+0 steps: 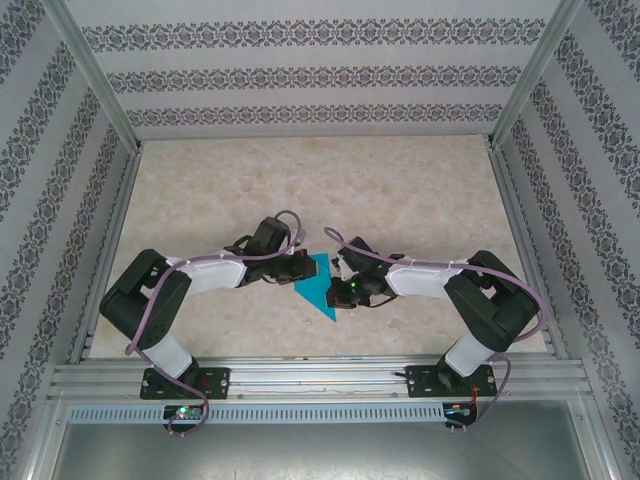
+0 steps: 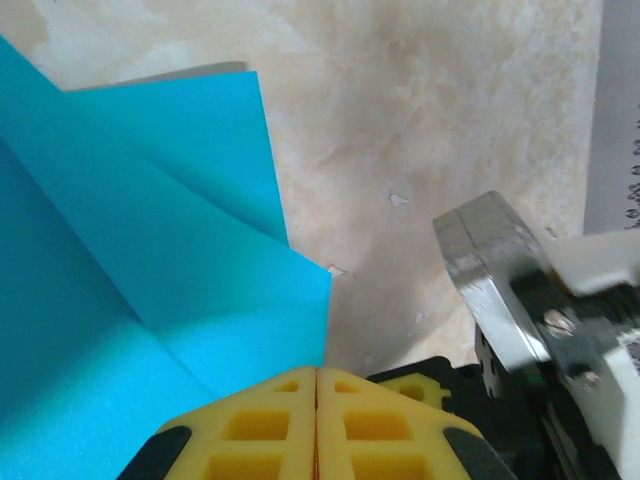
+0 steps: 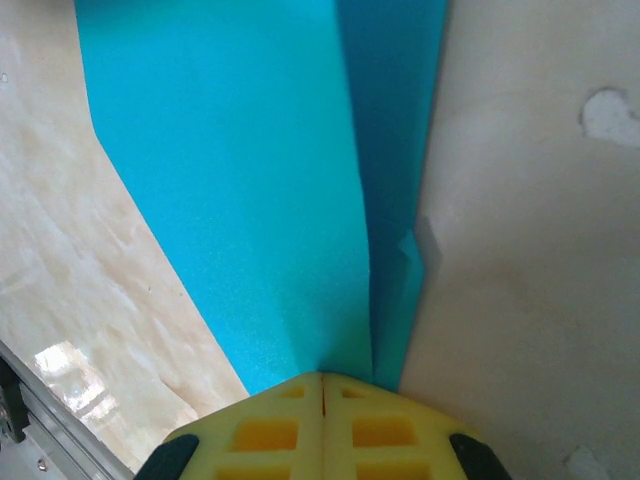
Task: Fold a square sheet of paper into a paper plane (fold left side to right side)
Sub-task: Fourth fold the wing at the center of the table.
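Note:
The square sheet of paper (image 1: pixel 318 285) is teal-blue and creased into a narrow shape with its point toward the near edge; it lies mid-table between the two grippers. My left gripper (image 1: pixel 299 268) meets the sheet's left edge. In the left wrist view its yellow fingers (image 2: pixel 270 420) are pressed together, and a lifted fold of the paper (image 2: pixel 150 250) runs into their tips. My right gripper (image 1: pixel 343 274) is at the sheet's right side. Its yellow fingers (image 3: pixel 385 430) are shut, with the paper (image 3: pixel 240 170) and a crease running into the seam.
The marbled beige tabletop (image 1: pixel 400 190) stretches behind the arms, walled in by patterned panels and a metal frame (image 1: pixel 300 375). Part of the right arm's metal and black wrist (image 2: pixel 510 290) sits close to the right of the left fingers.

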Motion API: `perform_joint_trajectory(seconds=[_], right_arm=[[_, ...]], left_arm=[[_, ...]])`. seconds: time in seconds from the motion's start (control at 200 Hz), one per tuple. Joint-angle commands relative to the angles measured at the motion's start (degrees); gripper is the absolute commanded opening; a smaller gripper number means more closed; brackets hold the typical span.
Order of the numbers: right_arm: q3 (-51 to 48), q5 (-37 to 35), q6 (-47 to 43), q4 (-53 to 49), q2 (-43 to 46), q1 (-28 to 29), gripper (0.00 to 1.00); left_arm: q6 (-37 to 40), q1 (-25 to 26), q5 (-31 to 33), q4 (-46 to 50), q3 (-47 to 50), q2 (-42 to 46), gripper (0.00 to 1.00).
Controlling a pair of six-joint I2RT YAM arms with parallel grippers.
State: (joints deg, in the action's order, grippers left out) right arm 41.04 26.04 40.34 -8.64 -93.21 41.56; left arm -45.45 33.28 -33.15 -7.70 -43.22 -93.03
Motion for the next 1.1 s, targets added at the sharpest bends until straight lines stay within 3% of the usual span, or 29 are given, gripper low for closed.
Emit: perform_joint_trajectory(seconds=[0.0, 0.41, 1.094], right_arm=[[-1.58, -7.13, -1.05, -6.62, -3.82, 1.07, 0.0], [-1.49, -8.79, -1.7, -7.48, -3.86, 1.59, 0.0], [-0.43, -9.87, -2.63, -9.82, -4.17, 2.13, 0.0]], left_arm=[[-0.92, -0.4, 1.8, -3.64, 2.67, 3.26, 0.08], [-4.38, 0.94, 1.24, -10.93, 9.97, 8.31, 0.07], [-6.84, 3.77, 0.27, -18.53, 6.47, 0.19, 0.04]])
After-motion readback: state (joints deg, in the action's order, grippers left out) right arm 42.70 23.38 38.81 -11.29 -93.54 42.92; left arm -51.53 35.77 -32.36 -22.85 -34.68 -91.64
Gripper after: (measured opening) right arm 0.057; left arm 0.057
